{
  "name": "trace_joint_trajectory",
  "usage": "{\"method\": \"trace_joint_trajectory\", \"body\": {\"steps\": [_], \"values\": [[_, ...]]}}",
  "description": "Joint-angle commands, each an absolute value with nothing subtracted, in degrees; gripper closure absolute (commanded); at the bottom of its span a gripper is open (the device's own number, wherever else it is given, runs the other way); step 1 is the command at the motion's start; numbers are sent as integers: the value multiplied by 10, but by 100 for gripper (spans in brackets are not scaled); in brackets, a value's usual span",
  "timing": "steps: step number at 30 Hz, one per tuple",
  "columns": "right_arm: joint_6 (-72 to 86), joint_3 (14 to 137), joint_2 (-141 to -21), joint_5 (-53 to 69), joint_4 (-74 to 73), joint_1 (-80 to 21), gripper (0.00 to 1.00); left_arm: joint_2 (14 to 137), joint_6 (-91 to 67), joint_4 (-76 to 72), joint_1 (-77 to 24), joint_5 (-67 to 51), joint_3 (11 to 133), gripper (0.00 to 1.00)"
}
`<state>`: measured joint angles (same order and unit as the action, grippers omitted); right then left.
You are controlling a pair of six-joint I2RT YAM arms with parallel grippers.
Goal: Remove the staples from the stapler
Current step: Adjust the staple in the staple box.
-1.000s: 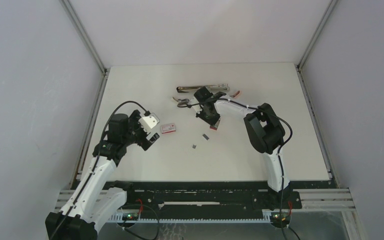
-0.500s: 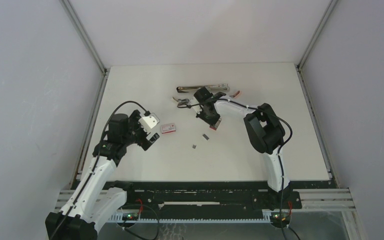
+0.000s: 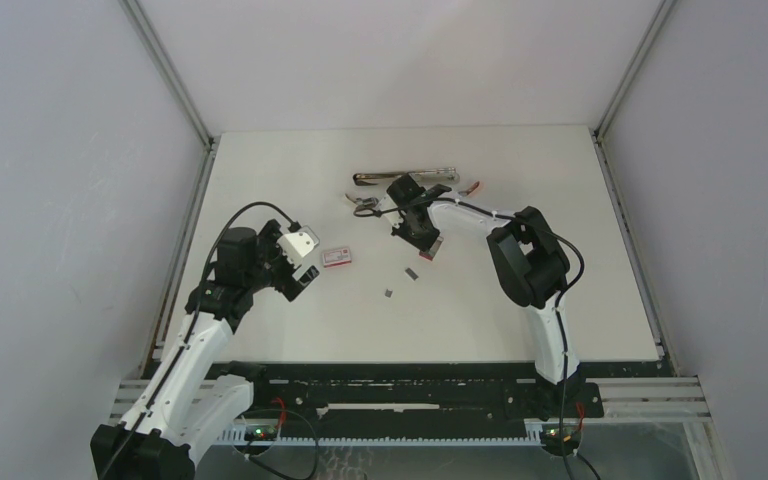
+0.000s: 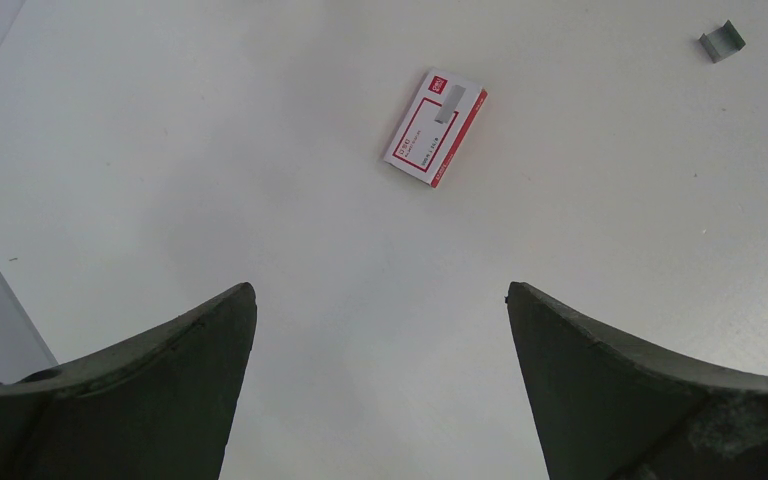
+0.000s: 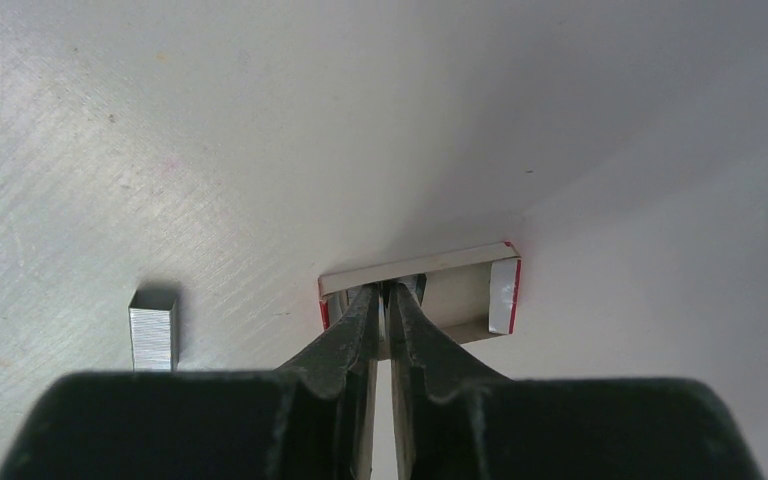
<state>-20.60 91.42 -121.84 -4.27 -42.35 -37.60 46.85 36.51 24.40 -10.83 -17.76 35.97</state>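
The stapler lies opened out at the back of the table. My right gripper is just in front of it. In the right wrist view its jaws are closed to a slit on a thin pale strip that looks like staples, with the tips inside an open red-and-white cardboard tray. A loose staple strip lies to the left of it. Two short strips show on the table from above. My left gripper is open and empty, above bare table.
A closed red-and-white staple box lies ahead of the left gripper and shows in the left wrist view, with a staple strip beyond it. A small red piece and a dark metal part lie by the stapler.
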Motion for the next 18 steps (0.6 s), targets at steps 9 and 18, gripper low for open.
{"method": "trace_joint_trajectory", "body": {"steps": [9, 18], "values": [[-197, 917, -1190, -39, -416, -382, 90, 463, 364, 223, -104, -179, 349, 0], [-190, 923, -1167, -40, -424, -383, 90, 461, 364, 223, -105, -178, 349, 0]]}}
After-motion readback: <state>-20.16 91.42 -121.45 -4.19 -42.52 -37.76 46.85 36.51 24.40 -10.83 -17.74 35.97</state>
